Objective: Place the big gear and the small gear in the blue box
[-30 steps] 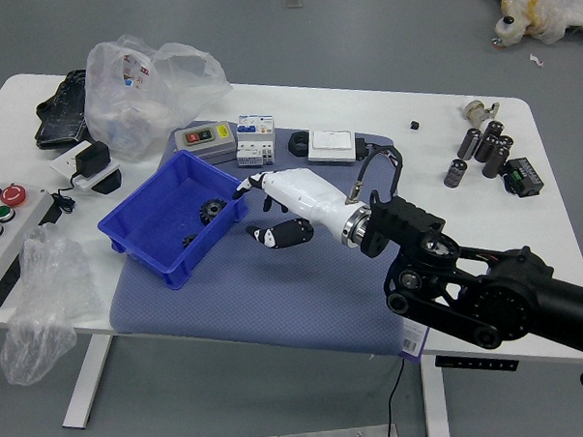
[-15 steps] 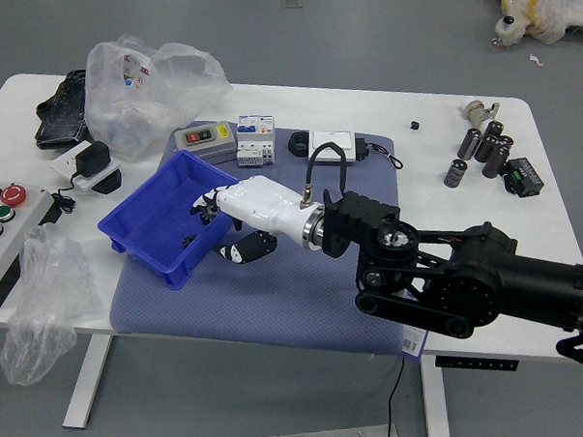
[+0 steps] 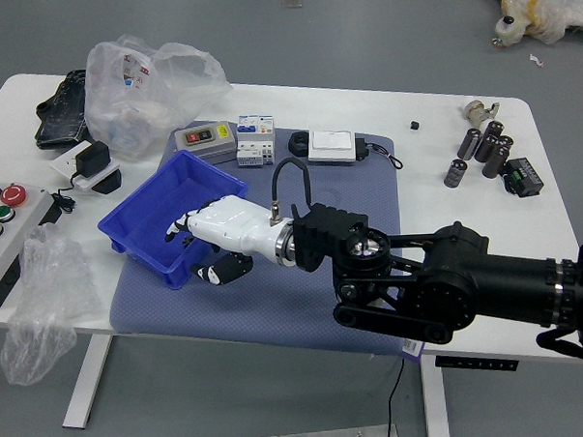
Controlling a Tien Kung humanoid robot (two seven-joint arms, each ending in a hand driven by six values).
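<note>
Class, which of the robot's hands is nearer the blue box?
Right. The right hand reaches over the blue box from its right side; the left hand is out of view.

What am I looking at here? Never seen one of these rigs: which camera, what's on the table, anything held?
This is a Tien Kung humanoid seen through its own head camera, looking forward and down. The table's near edge is toward the bottom.

The black arm from the right is the robot's right arm; its white-and-black right hand reaches over the near right side of the blue box. The left arm is out of view.

The box sits partly on a blue-grey mat over the white table. Around it are plastic bags, a grey device with a red display, a white box, dark cylinders and a button panel.

Held? Can't tell: the hand hides what is beneath it, and neither gear shows clearly enough to confirm.
</note>
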